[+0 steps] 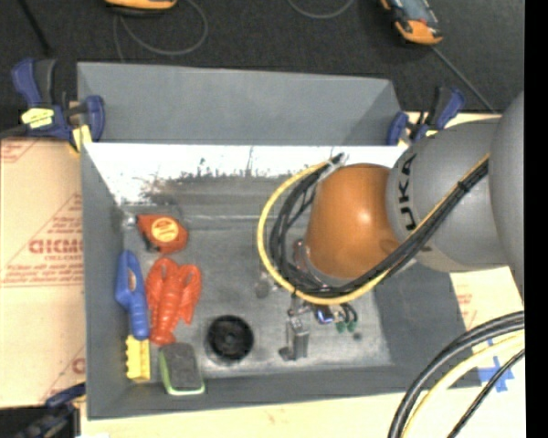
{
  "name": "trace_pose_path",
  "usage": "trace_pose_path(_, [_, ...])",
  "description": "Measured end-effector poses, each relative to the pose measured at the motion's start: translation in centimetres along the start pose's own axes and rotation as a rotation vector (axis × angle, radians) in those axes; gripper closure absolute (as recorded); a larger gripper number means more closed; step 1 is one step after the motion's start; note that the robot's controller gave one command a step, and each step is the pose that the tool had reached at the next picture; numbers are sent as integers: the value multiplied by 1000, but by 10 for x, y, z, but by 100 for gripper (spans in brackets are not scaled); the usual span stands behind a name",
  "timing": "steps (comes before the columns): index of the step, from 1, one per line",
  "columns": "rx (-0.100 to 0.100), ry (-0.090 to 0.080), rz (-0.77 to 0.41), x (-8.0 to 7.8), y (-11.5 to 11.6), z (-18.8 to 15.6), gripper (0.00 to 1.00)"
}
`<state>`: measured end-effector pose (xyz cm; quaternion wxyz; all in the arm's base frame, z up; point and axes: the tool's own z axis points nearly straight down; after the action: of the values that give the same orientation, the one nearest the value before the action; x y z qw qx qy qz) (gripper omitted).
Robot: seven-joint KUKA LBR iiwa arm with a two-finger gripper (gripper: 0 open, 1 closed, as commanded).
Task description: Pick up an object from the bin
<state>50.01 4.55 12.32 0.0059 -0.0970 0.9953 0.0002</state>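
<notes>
My gripper [295,336] hangs below the arm's wrist, low over the bin floor at the front middle. Nothing shows in it. A black round disc-shaped thing [229,336] lies just to its left, a short gap away. Further left is a red lobster toy [172,299], stretched front to back. A grey pad with a green rim [182,370] rests in the front left, beside the black disc.
Along the bin's left wall lie a blue-handled tool [130,292] and a yellow block [138,359]. An orange tape measure [162,232] sits at the back left. The arm with its orange cover and cables covers the bin's right half.
</notes>
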Motion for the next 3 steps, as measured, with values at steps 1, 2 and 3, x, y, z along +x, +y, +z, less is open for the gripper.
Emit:
trace_pose_path(1, [-1,8,-80,8,39,42,0])
trace_pose_path(2, [0,-1,-219,3,58,51,0])
trace_pose_path(3, [2,-12,-117,3,88,49,100])
